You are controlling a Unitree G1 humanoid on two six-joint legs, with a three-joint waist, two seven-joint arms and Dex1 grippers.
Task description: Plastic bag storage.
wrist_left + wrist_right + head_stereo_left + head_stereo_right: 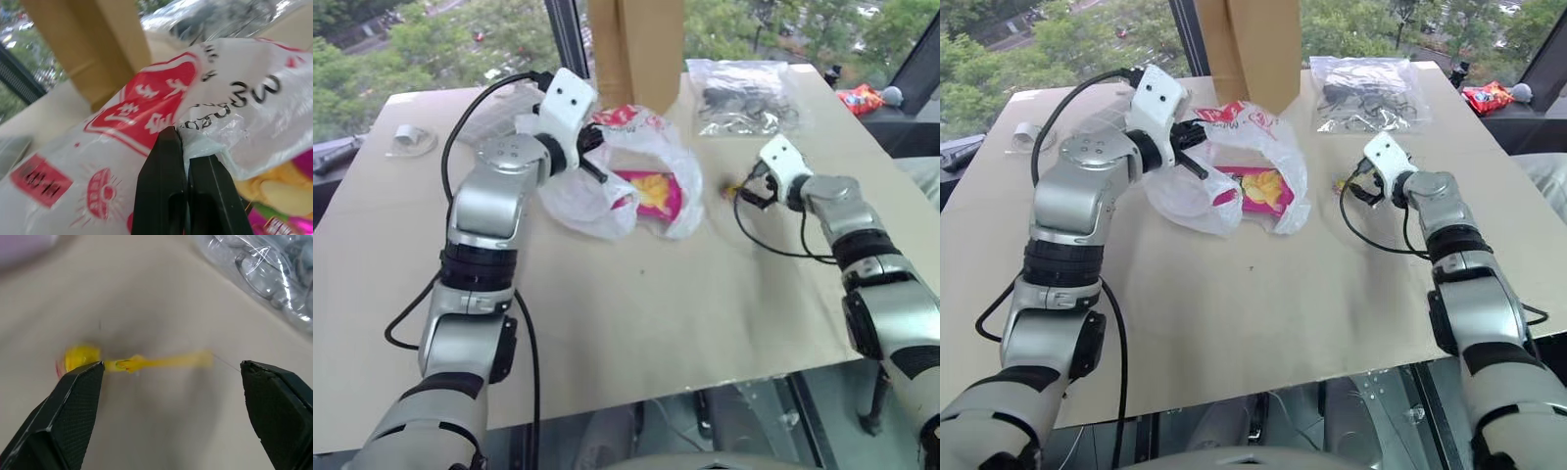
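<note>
While left hand [186, 147] pinches plastic bag [607, 176] | right hand [171, 377] spread wide over yellow sweet [80, 357]

Bright window daylight, soft shadows; right wrist view blurred.

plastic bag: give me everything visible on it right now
The plastic bag is thin, translucent white, crinkly film with a red logo and red printed marks. It lies crumpled on the table in front of the brown paper bag, a pink-and-yellow chip packet showing in its opening. The left gripper is shut on a fold of its upper edge.
</note>
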